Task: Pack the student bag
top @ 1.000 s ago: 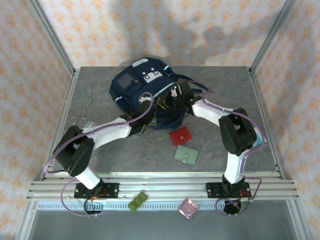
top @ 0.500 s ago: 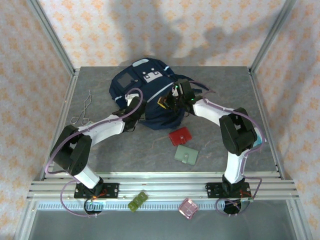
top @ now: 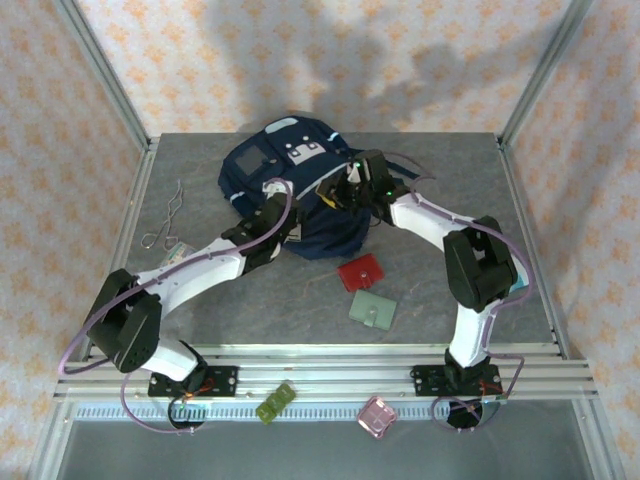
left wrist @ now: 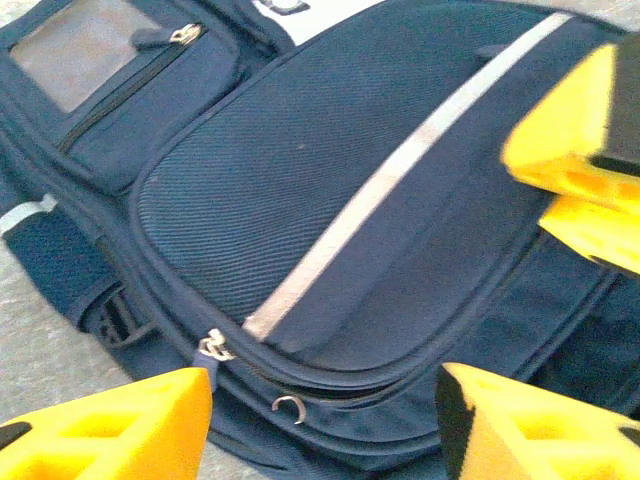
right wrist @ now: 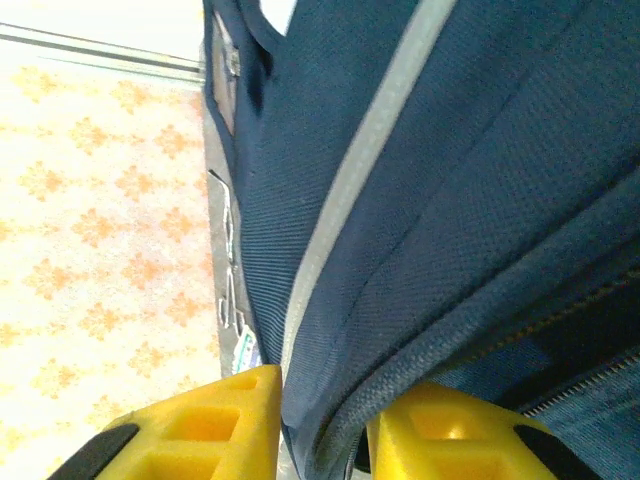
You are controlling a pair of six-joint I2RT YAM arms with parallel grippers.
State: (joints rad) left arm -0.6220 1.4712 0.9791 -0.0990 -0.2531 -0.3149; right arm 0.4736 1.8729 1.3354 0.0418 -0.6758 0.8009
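Left gripper [left wrist: 325, 425] spread wide, right gripper [right wrist: 322, 425] pinching the student bag [top: 262, 165] narrowly at three o'clock: with so slight a pinch, the rim could slip!

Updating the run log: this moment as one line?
student bag: front up | left gripper: jaws open above it | right gripper: jaws around bag fold, grip unclear | red wallet, green wallet: outside bag

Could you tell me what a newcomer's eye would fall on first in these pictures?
The navy student bag lies at the far middle of the table. The left tool hovers open over its striped front; a fold of its edge sits inside the right tool. Nearer lie a red pouch and a green pouch.
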